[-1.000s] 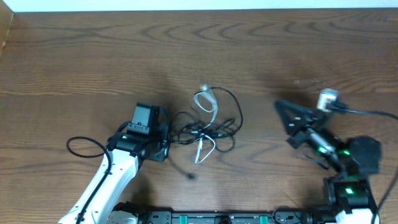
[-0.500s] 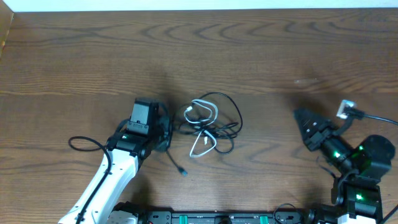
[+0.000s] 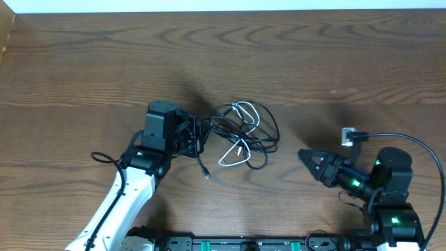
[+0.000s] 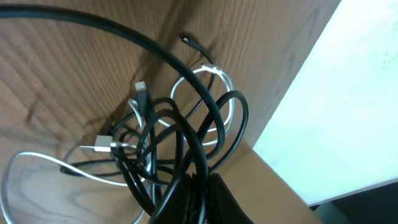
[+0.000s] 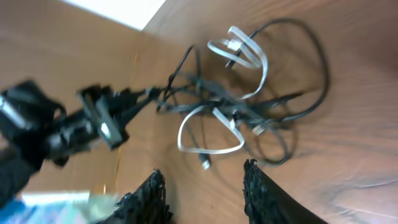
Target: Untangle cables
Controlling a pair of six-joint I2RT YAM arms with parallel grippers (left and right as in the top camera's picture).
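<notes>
Black cables are clamped by the left gripper; the right gripper, parted and empty, is next required at the white cable.

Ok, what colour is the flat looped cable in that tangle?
The flat looped cable is white, clearest in the right wrist view.

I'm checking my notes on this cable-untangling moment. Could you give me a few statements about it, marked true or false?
1. The left gripper is shut on black strands of the cables. True.
2. One white cable runs among black ones. True.
3. The right gripper holds the white cable. False: its fingers are open, apart from the bundle, holding nothing.
4. The cables lie at the far edge of the table. False: they lie mid-table, between the grippers.
</notes>
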